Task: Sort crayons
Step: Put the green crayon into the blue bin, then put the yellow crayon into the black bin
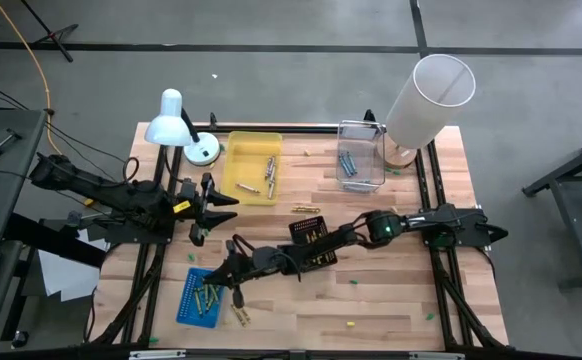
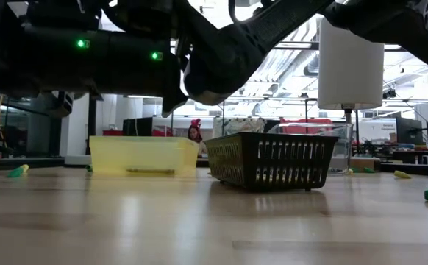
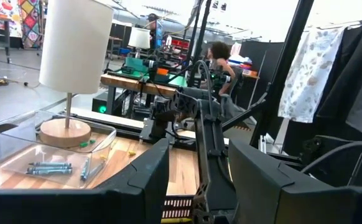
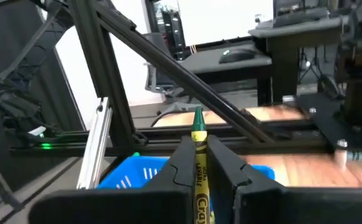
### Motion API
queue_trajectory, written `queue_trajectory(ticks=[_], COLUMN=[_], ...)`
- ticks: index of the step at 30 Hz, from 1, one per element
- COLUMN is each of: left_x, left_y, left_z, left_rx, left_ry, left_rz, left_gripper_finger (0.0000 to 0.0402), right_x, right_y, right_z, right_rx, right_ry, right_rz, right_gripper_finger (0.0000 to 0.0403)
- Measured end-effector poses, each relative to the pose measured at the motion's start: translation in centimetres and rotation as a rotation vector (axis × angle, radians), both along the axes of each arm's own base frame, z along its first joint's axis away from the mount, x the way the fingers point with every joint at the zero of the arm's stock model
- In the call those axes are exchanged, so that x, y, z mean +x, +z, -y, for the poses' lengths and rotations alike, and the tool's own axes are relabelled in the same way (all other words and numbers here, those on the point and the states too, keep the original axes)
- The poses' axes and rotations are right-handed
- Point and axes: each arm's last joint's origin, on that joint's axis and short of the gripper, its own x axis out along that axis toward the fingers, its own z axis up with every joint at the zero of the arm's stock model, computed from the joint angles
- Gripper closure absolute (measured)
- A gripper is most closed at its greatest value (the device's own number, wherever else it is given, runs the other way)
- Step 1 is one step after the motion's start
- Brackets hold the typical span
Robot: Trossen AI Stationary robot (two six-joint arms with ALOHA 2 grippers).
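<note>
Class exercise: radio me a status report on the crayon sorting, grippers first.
Right gripper shut on a green crayon, above the blue tray. Left gripper open, empty, waiting beside the yellow tray. Loose crayons remain on the table. Nothing blocking.

Four trays sit on the worktop [image 1: 391,300]: a yellow tray [image 1: 233,185] at eleven o'clock, a clear tray [image 1: 376,150] at one, a black basket [image 1: 309,228] at the centre, and a blue tray [image 1: 187,300] at seven. Two lamps stand at the far edge, a white desk lamp [image 1: 176,120] and a shaded lamp [image 1: 428,97]. Two arms reach in. The crayons [image 1: 348,163] in the clear tray number about three (others too small to count); one green-tipped crayon [image 4: 199,149] shows in the right pincer [image 4: 199,163].
</note>
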Motion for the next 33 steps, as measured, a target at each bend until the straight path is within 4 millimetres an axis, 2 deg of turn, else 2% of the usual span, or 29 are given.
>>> queue_trajectory(ticks=[5,12,16,21,25,33], left_x=[0.0,0.0,0.0,0.0,0.0,0.1], left_y=[0.0,-0.1,-0.2,-0.3,-0.4,-0.5], left_z=[0.0,0.0,0.0,0.0,0.0,0.0], left_rx=[0.0,0.003,0.004,0.002,-0.007,-0.029], left_ry=[0.0,0.0,0.0,-0.001,-0.002,-0.01], left_rz=[0.0,-0.011,-0.016,-0.027,-0.041,-0.052], left_gripper_finger=[0.0247,0.0247,0.0247,0.0247,0.0247,0.0247], right_x=[0.0,0.1,0.2,0.1,-0.5,-3.4], right_y=[-0.1,-0.1,0.1,2.2,4.0,6.5], right_z=[0.0,0.3,0.8,1.3,1.7,2.2], right_rx=[0.014,0.011,-0.03,-0.147,-0.285,-0.561], right_ry=[-0.016,-0.009,0.028,0.052,0.051,-0.016], right_rz=[-0.011,-0.012,-0.007,-0.075,-0.222,-0.574], right_gripper_finger=[0.0364,0.0263,0.0226,0.0218,0.0218,0.0217])
